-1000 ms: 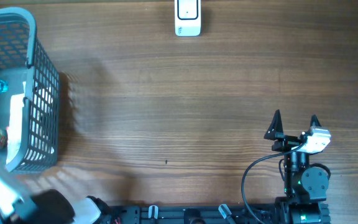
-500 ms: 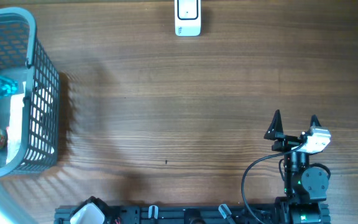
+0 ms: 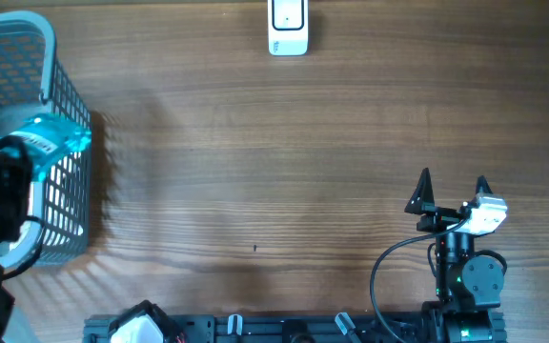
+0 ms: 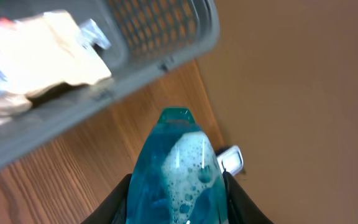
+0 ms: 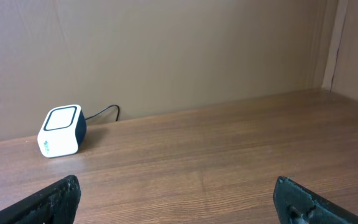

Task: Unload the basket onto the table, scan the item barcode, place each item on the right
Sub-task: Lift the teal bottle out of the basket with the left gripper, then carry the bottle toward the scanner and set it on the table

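The left fingers (image 4: 240,202) are gripping a clear blue bottle (image 4: 174,177), pressing on it from both sides, and foamy liquid is showing inside it. The bottle is hanging in the air by the rim of the grey mesh basket (image 3: 65,191), on the side facing the middle of the bench (image 3: 255,162). The basket is sitting at the bench's left edge, and a white packet (image 4: 42,53) is lying inside it. The white scanner (image 3: 288,27) is standing at the middle of the bench's far edge, well apart from the bottle, with its dark cable (image 5: 101,113) running off behind it. The right fingers (image 5: 55,198) are standing wide apart, holding nothing, over the near right corner of the bench and pointing toward the far edge, to the right of the scanner.
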Controlling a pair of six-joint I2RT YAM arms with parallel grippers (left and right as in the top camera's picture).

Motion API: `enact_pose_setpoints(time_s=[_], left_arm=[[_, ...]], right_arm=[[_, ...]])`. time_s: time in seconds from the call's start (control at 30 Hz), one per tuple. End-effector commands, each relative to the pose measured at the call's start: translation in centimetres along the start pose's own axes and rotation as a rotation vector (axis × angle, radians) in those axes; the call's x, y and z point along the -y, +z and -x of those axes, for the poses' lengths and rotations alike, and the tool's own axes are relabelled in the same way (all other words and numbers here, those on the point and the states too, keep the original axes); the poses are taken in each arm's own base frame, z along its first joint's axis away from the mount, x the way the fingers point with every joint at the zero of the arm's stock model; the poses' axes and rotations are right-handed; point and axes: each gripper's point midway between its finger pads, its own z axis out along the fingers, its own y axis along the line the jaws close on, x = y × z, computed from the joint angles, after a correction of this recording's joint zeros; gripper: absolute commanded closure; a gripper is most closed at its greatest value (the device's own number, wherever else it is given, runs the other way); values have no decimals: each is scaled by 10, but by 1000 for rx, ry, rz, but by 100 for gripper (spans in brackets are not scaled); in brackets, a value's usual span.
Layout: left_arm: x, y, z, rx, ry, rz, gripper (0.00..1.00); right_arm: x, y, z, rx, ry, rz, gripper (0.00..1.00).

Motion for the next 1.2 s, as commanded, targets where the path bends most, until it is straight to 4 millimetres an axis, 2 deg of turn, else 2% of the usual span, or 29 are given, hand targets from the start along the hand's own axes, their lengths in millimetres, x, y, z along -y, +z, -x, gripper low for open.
enact_pose_setpoints(time_s=[0.0, 0.07, 0.1, 0.17, 0.4, 0.6, 0.93, 1.17], left_arm=[[24, 6, -20, -89, 91, -76, 87], [29, 15, -29, -129, 124, -68, 88], [33, 33, -43, -184, 157, -30, 88], [35, 48, -52, -207, 177, 16, 89], [40, 96, -94, -246, 277, 175, 89], [42, 136, -139, -248, 349, 306, 89], [29, 183, -185, -202, 328, 472, 90], [22, 193, -194, -167, 171, 527, 91]], right_arm=[[-2, 0, 1, 6, -16, 14, 0], [-2, 0, 1, 6, -16, 14, 0], [-2, 0, 1, 6, -16, 14, 0], [-2, 0, 1, 6, -16, 14, 0], [-2, 0, 2, 7, -16, 14, 0], [-2, 0, 1, 6, -16, 14, 0], [-2, 0, 1, 6, -16, 14, 0], [-2, 0, 1, 6, -16, 14, 0]])
